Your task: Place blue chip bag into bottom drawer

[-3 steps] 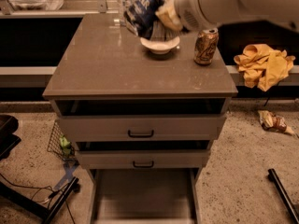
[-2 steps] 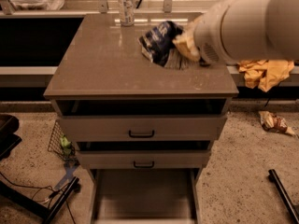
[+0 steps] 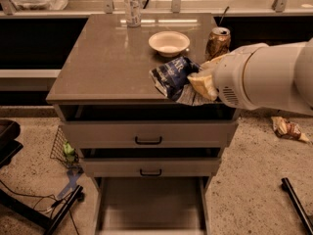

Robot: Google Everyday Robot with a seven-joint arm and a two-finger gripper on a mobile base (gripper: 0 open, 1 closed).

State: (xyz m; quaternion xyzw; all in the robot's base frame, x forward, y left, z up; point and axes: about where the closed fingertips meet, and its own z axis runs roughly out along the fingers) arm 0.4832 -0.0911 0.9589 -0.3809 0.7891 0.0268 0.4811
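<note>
The blue chip bag (image 3: 172, 79), dark blue wrinkled foil with white patches, hangs in the air over the front right edge of the cabinet top. My gripper (image 3: 199, 84) is shut on the bag's right side, with the thick white arm (image 3: 266, 77) coming in from the right. The bottom drawer (image 3: 150, 207), a plain flat tray, is pulled open at the foot of the cabinet, below and slightly left of the bag. It holds nothing that I can see.
On the cabinet top (image 3: 107, 58) stand a white bowl (image 3: 168, 42), a can (image 3: 217, 42) and a water bottle (image 3: 131, 5). The two upper drawers have black handles (image 3: 148, 141). A tan wrapper (image 3: 288, 129) lies on the floor at right; cables and a stand at left.
The arm has carried the blue chip bag from above the bowl toward the front edge of the cabinet and lower. The bowl and the can are now uncovered.
</note>
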